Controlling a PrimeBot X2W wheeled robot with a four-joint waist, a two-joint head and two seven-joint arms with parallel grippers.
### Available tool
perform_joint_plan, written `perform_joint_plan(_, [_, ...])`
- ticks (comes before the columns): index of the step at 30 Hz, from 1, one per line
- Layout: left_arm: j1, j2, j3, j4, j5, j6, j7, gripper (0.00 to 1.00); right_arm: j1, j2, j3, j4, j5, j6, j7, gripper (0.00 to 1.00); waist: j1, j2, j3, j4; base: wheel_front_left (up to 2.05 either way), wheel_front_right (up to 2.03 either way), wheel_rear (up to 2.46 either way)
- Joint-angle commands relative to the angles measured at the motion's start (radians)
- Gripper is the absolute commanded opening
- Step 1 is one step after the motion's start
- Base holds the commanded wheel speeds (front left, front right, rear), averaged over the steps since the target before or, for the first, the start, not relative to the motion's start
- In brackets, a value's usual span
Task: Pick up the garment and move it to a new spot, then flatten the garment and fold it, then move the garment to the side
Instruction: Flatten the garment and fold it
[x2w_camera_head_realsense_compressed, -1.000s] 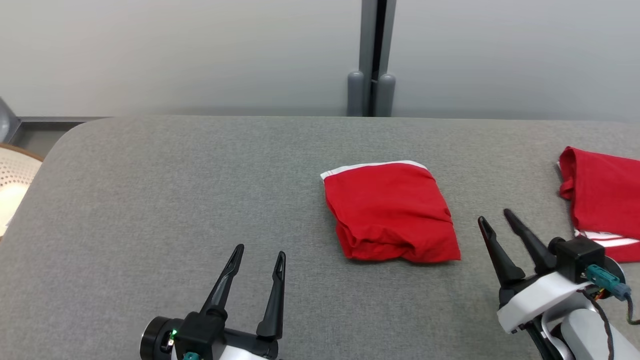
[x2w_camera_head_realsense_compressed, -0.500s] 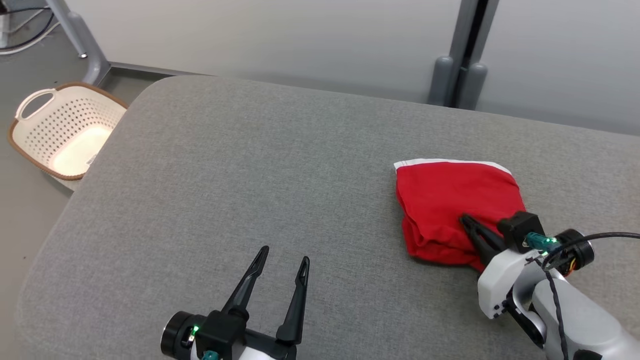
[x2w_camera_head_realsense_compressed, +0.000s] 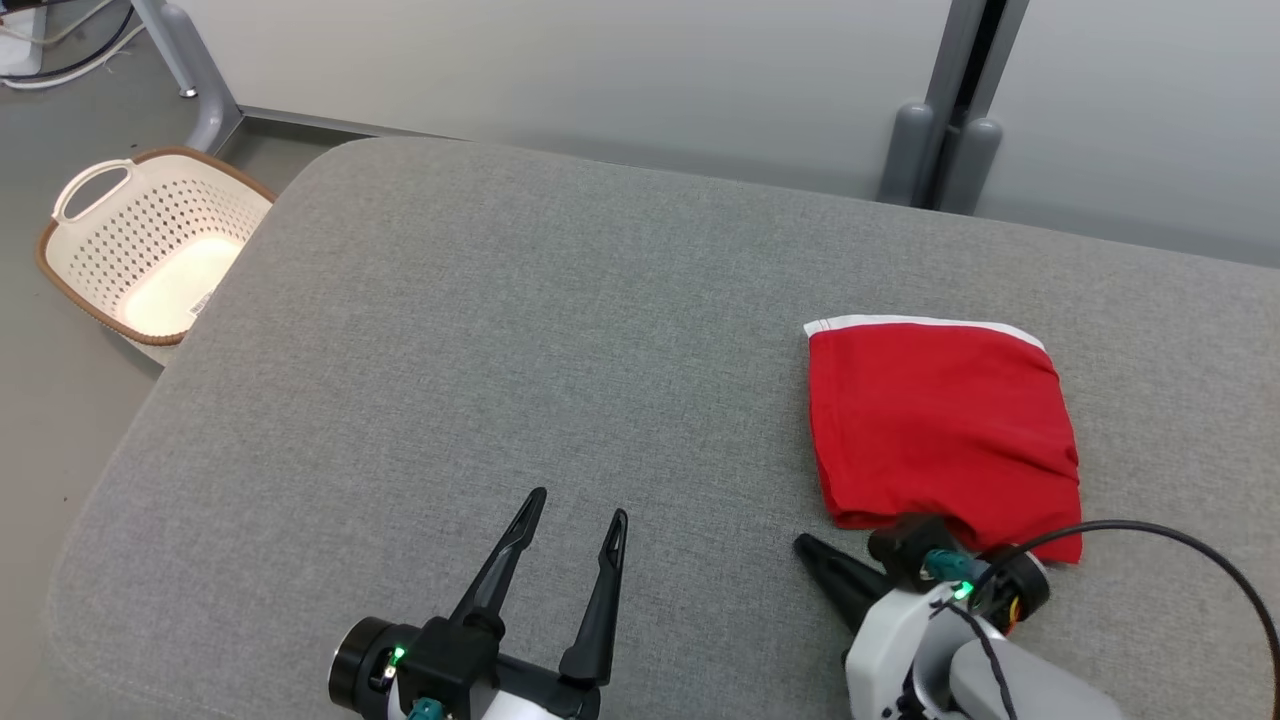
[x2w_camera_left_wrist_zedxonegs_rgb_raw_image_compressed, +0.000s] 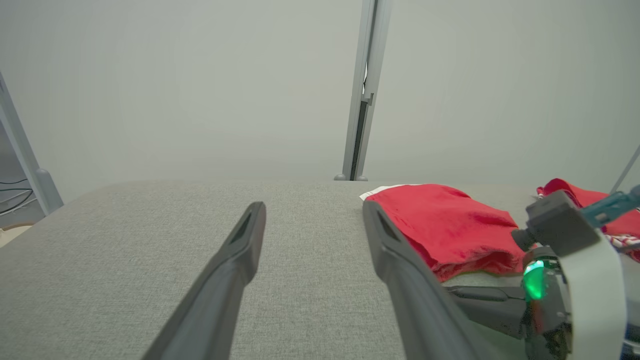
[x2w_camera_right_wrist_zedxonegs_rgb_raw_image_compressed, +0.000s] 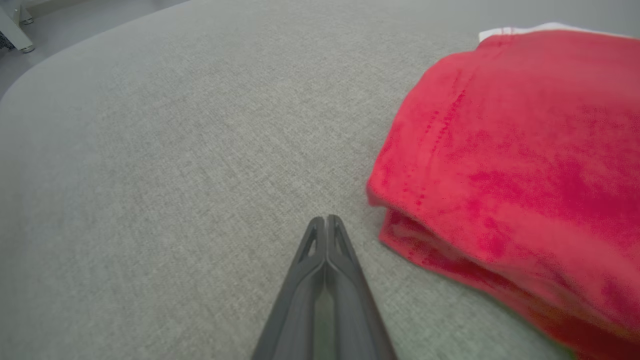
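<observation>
- Grey fabric tabletop (x2w_camera_head_realsense_compressed: 450, 350) with rounded corners, pale wall (x2w_camera_head_realsense_compressed: 600, 70) behind, grey post (x2w_camera_head_realsense_compressed: 955, 60) against it at the far right.
- Perforated cream basket (x2w_camera_head_realsense_compressed: 150, 240) on the floor off the far left corner.
- Folded red garment (x2w_camera_head_realsense_compressed: 940, 420) flat on the right part of the tabletop, white band along its far edge. Near edge partly hidden in the head view by the right wrist housing and its black cable (x2w_camera_head_realsense_compressed: 1130, 523).
- Right gripper (x2w_camera_head_realsense_compressed: 805, 548) low at the garment's near left corner, pointing left. Seen from the head as one dark wedge, fingers too foreshortened to separate.
- Clearer in the right wrist view: fingers pressed together to a single point, pinching nothing, tips beside the garment's folded edge but apart from it. Layered folds plain there, blurring toward the lower right.
- Contact between those tips and the tabletop: cannot tell.
- Left gripper (x2w_camera_head_realsense_compressed: 580, 504) at the lower middle, well left of the garment, fingers spread over bare tabletop, wrist cut off by the bottom edge.
- Left wrist view, level across the tabletop: garment as a low mound, right wrist housing with a green light before its near end. Beyond it a second red cloth (x2w_camera_left_wrist_zedxonegs_rgb_raw_image_compressed: 570, 189), mostly hidden.
</observation>
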Motion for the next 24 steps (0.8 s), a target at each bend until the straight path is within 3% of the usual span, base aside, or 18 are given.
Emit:
perform_joint_plan(1, [-0.015, 0.003, 0.001, -0.004, -0.002, 0.003, -0.001, 1.00, 0.009, 0.017, 0.037, -0.022, 0.036, -0.001, -0.009, 0.00, 0.0000, 0.0000, -0.006, -0.009, 0.00, 0.00, 0.00])
perform_joint_plan(6, [-0.004, 0.003, 0.009, -0.014, -0.003, 0.008, -0.001, 1.00, 0.001, 0.040, 0.075, -0.084, 0.095, -0.001, -0.021, 0.00, 0.0000, 0.0000, -0.029, -0.041, 0.00, 0.00, 0.00])
perform_joint_plan(10, [0.023, 0.003, 0.039, -0.032, -0.008, 0.023, -0.001, 1.00, 0.020, 0.032, -0.053, -0.210, 0.047, -0.001, -0.021, 0.00, 0.0000, 0.0000, -0.067, -0.108, 0.00, 0.00, 0.00])
perform_joint_plan(11, [0.030, 0.003, 0.048, -0.037, -0.012, 0.025, -0.001, 1.00, 0.042, 0.027, -0.102, -0.240, 0.021, -0.001, -0.020, 0.07, 0.0000, 0.0000, -0.077, -0.126, 0.00, 0.00, 0.00])
perform_joint_plan(12, [0.037, 0.003, 0.061, -0.042, -0.013, 0.032, -0.001, 1.00, 0.066, 0.027, -0.162, -0.273, -0.011, -0.001, -0.020, 0.43, 0.0000, 0.0000, -0.092, -0.148, 0.00, 0.00, 0.00])
perform_joint_plan(13, [0.046, 0.003, 0.075, -0.050, -0.015, 0.037, -0.001, 1.00, 0.092, 0.025, -0.222, -0.309, -0.049, -0.001, -0.021, 1.00, 0.0000, 0.0000, -0.103, -0.170, 0.00, 0.00, 0.00])
perform_joint_plan(19, [0.092, 0.003, 0.163, -0.100, -0.008, 0.067, -0.001, 1.00, 0.280, 0.040, -0.572, -0.527, -0.277, -0.001, -0.019, 1.00, 0.0000, 0.0000, -0.133, -0.285, 0.00, 0.00, 0.00])
perform_joint_plan(24, [0.123, 0.003, 0.233, -0.115, 0.014, 0.072, -0.001, 1.00, 0.416, 0.057, -0.749, -0.652, -0.393, -0.001, -0.019, 1.00, 0.0000, 0.0000, -0.139, -0.340, 0.00, 0.00, 0.00])
